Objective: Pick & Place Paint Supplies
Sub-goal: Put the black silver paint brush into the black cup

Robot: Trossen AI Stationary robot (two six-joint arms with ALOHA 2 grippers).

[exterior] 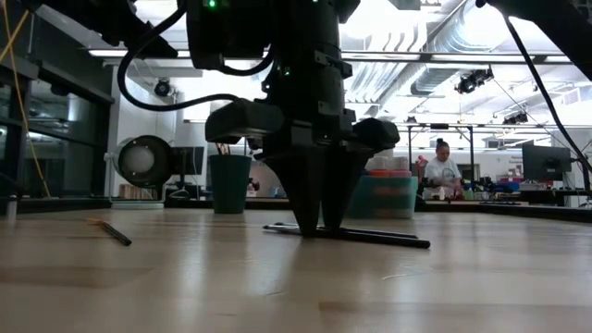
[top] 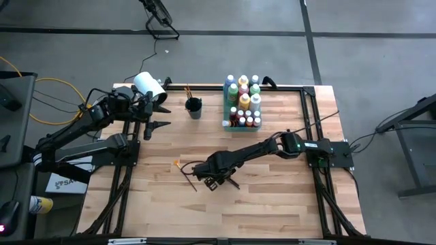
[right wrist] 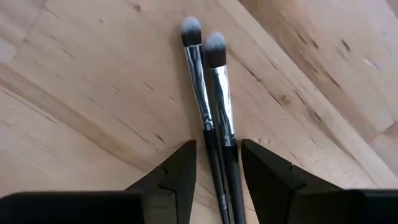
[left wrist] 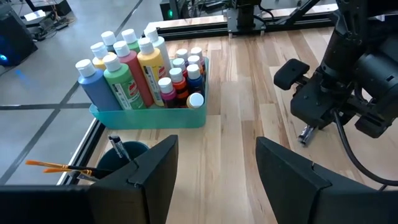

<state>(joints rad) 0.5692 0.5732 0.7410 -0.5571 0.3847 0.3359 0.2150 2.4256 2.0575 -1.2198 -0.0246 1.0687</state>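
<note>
Two dark-handled paintbrushes [right wrist: 214,99] with silver ferrules lie side by side on the wooden table near its middle. My right gripper [right wrist: 219,155] stands over them, pointing straight down, part open around the pair [exterior: 370,236]. A third brush [top: 188,177] lies flat just left of it. Paint bottles with white caps [left wrist: 134,74] stand in a green tray [top: 227,124] at the far side. My left gripper [left wrist: 217,155] hangs open and empty at the far left, by the white roll [top: 148,85]. My right gripper has both brushes between its two part-open fingers, not yet pinched, at the handles just behind the ferrules [right wrist: 222,146]. The fingers [exterior: 319,217] come from above, point down and stand across the brushes. The brushes lie flat on the table, their bristle ends sticking out past the fingers.
A dark cup [top: 194,107] with brushes in it stands left of the tray, at the far side. Bare wood stretches across the near half of the table. A person [exterior: 442,166] sits in the room beyond the table.
</note>
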